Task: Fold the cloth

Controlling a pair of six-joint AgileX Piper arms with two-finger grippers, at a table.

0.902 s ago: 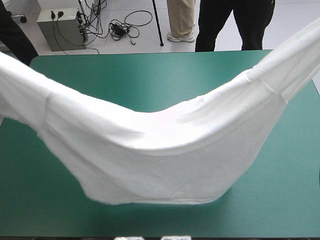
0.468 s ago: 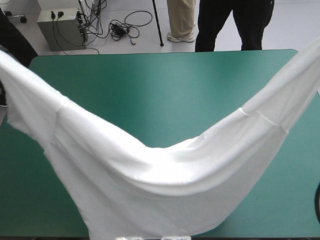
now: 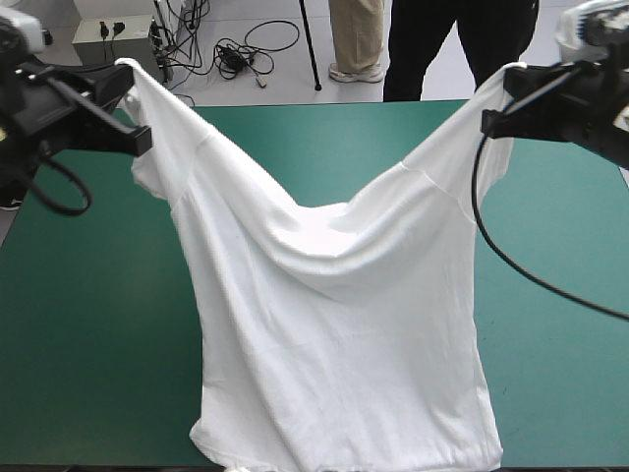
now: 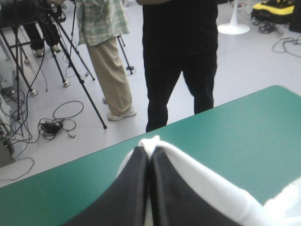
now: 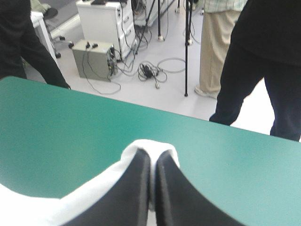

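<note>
Seemingly, fingers (image 4: 133,190) tight on the T-shirt (image 3: 334,324).

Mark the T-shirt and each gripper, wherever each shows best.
T-shirt (image 3: 334,324): high view, middle of the hanging body.
left gripper (image 4: 149,151): left wrist view, where the fingertips meet.
right gripper (image 5: 153,154): right wrist view, where the fingertips meet.
</note>
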